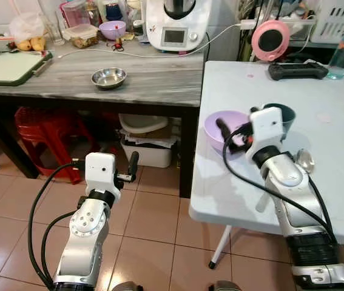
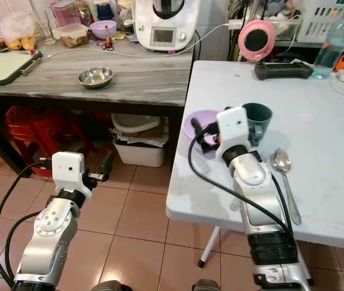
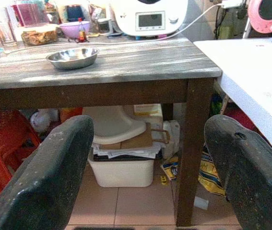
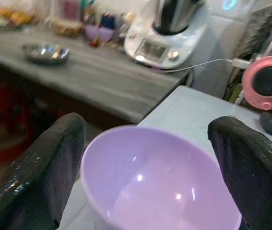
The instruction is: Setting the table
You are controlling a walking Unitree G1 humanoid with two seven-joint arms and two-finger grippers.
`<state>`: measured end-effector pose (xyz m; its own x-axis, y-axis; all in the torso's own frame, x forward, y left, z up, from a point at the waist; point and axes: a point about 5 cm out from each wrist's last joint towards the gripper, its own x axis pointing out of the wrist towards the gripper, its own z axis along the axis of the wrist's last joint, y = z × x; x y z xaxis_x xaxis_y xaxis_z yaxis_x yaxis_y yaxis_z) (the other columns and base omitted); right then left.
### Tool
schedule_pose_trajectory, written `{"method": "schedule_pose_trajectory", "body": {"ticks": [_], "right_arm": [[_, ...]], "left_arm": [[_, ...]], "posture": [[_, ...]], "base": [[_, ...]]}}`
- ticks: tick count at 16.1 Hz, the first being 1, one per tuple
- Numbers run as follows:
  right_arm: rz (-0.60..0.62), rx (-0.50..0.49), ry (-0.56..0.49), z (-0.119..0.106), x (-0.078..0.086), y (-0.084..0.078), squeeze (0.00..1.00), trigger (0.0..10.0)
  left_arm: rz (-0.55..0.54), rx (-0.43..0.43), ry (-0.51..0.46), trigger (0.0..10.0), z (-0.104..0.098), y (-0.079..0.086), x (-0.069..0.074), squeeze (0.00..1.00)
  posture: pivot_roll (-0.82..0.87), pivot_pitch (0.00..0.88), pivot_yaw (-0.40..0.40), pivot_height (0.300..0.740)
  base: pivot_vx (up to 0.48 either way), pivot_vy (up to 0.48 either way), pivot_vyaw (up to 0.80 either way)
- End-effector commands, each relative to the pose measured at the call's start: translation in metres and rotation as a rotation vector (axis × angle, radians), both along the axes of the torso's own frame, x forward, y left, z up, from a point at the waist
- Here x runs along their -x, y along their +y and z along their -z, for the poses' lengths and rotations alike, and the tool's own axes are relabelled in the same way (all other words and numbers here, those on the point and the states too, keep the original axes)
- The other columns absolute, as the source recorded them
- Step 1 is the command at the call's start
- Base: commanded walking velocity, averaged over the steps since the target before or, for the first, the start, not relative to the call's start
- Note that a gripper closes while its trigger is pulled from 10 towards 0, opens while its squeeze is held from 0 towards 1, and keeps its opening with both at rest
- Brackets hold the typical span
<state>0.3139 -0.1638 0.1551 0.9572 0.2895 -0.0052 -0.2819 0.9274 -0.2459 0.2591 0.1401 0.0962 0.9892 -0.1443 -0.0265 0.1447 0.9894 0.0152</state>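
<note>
Purple bowl (image 1: 222, 128) upright, right hand (image 1: 229, 138) open above it

White table (image 2: 341, 151): purple bowl (image 2: 197, 126) sitting near the edge, teal cup (image 2: 258, 116) just beside it, spoon (image 2: 283, 165) lying near the cup; the table's right half is lying open. Right gripper (image 4: 147, 165) fingers are hovering above the bowl, spread wide. Left gripper (image 3: 147, 167) is hanging over floor tiles, facing the dark wooden table's leg (image 3: 192, 143) and a storage bin (image 3: 121, 167) underneath.
</note>
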Motion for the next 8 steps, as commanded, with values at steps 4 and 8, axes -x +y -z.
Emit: {"method": "schedule_pose_trajectory", "body": {"ticks": [4, 8], "right_arm": [[-0.143, 0.123, 0.105, 0.006, 0.001, 0.0, 0.0, 10.0], [-0.234, 0.212, 0.157, 0.004, -0.009, 0.001, 0.0, 10.0]], "left_arm": [[-0.005, 0.001, 0.02, 10.0, 0.002, 0.0, 0.001, 0.0], [-0.002, 0.007, 0.045, 10.0, 0.006, -0.002, 0.003, 0.0]], "posture": [[-0.04, 0.0, 0.055, 0.74], [-0.04, 0.0, 0.051, 0.74]], "base": [[0.0, 0.0, 0.0], [0.0, 0.0, 0.0]]}}
